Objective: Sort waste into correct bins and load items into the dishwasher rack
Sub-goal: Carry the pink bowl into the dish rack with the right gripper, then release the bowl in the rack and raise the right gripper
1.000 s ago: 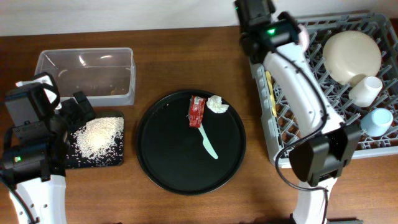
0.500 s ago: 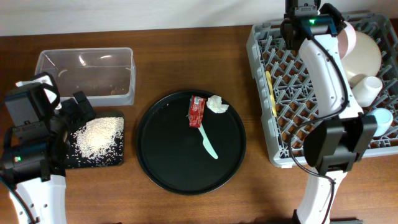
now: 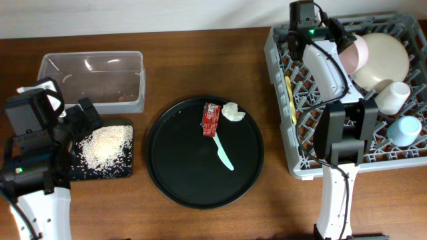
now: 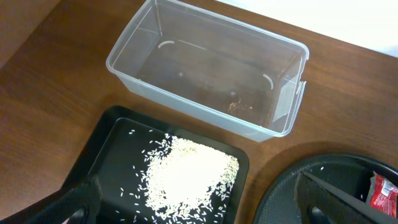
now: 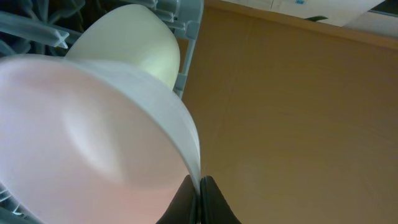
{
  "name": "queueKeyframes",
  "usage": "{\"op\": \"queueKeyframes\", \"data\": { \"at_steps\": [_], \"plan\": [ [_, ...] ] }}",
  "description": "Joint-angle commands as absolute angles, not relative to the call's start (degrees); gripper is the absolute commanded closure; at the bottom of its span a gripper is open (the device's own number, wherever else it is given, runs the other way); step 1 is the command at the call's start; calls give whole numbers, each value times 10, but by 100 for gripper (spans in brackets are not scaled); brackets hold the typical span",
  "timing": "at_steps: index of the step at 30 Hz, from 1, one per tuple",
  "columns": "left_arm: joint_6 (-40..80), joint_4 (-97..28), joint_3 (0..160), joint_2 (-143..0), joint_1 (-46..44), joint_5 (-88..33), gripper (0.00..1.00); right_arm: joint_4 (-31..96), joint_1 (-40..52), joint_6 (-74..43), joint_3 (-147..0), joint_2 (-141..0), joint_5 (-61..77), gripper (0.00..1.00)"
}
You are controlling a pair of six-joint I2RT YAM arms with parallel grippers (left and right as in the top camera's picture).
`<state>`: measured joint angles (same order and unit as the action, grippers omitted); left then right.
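My right gripper (image 5: 201,186) is shut on the rim of the pink-rimmed bowl (image 3: 353,53), holding it tilted over the back of the grey dishwasher rack (image 3: 293,133), beside the cream plate (image 3: 385,57). A white cup (image 3: 392,97), a light-blue cup (image 3: 403,130) and a yellow spoon (image 3: 289,100) lie in the rack. My left gripper (image 4: 196,208) hangs open above the shallow black tray (image 4: 112,134), which holds the rice heap (image 4: 186,174). The clear tub (image 3: 93,63) stands behind that tray. A red wrapper (image 3: 211,118), a paper wad (image 3: 233,112) and a mint-green spoon (image 3: 223,153) lie on the round tray.
The large round black tray (image 3: 173,173) sits mid-table between the bins and the rack. Bare wooden tabletop shows around it and along the front edge. A pale wall runs along the back edge of the table.
My right arm has swung right and then back over the rack's rear with the pink-rimmed bowl, which now shows beside the cream plate. The left arm has not moved.
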<state>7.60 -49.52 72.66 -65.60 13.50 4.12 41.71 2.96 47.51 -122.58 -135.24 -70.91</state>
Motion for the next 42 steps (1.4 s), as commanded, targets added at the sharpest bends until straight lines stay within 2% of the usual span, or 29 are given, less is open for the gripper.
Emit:
{"op": "queueKeyframes", "data": {
  "at_steps": [1,20,27,29,33,42],
  "plan": [
    [83,-494,736,-653,138,43,1,414,26,467,-1231,-1359,-731,96],
    [83,-494,736,-653,138,43,1,476,51,411,-1231,-1362,-705,95],
    [83,-494,736,-653,138,43,0,490,76,410,-1231,-1362,-668,76],
    [83,-494,736,-653,138,43,0,493,79,410,-1231,-1362,-662,63],
    [83,-494,736,-653,138,43,1,493,92,411,-1231,-1362,-662,48],
    [83,-494,736,-653,138,43,1,490,162,398,-1231,-1361,-634,34]
  ]
}}
